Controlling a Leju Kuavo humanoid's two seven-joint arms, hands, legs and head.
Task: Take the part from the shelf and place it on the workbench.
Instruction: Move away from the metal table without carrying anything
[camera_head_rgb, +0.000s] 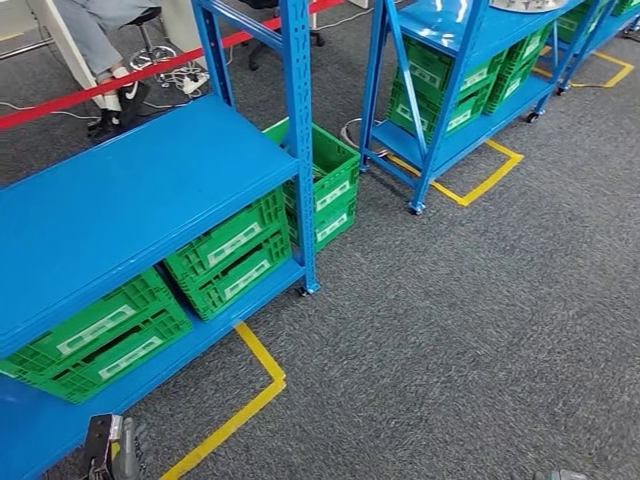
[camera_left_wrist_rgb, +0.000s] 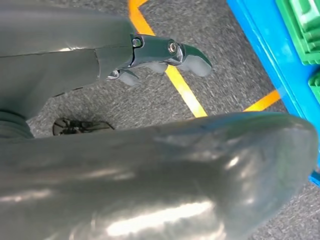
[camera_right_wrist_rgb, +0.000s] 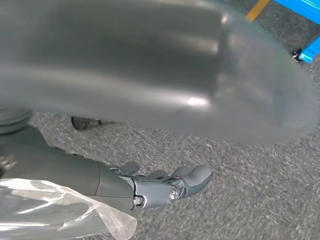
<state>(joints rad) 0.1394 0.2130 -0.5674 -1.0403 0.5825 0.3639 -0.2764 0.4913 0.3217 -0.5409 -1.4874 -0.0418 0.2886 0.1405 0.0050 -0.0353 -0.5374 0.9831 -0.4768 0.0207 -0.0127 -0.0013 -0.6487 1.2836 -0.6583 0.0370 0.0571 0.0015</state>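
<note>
My left hand (camera_left_wrist_rgb: 162, 52) hangs over grey carpet with its fingers stretched straight out and nothing in them; its thick thumb (camera_left_wrist_rgb: 170, 175) lies apart from them. My right hand (camera_right_wrist_rgb: 166, 187) hangs the same way, fingers straight and thumb (camera_right_wrist_rgb: 158, 65) well apart. A piece of clear plastic film (camera_right_wrist_rgb: 56, 212) shows beside its base; I cannot tell what it belongs to. In the head view, the end of my left arm (camera_head_rgb: 106, 450) is at the bottom edge. A pale grey object (camera_head_rgb: 528, 4), cut off by the frame's top, lies on the far blue shelf (camera_head_rgb: 453, 30).
A long blue shelf (camera_head_rgb: 128, 190) stands close on the left with green crates (camera_head_rgb: 226, 255) on its lower level. Another green crate (camera_head_rgb: 332, 180) sits behind its post. Yellow tape (camera_head_rgb: 256, 400) marks the carpet. A seated person's legs (camera_head_rgb: 98, 40) are at the back left.
</note>
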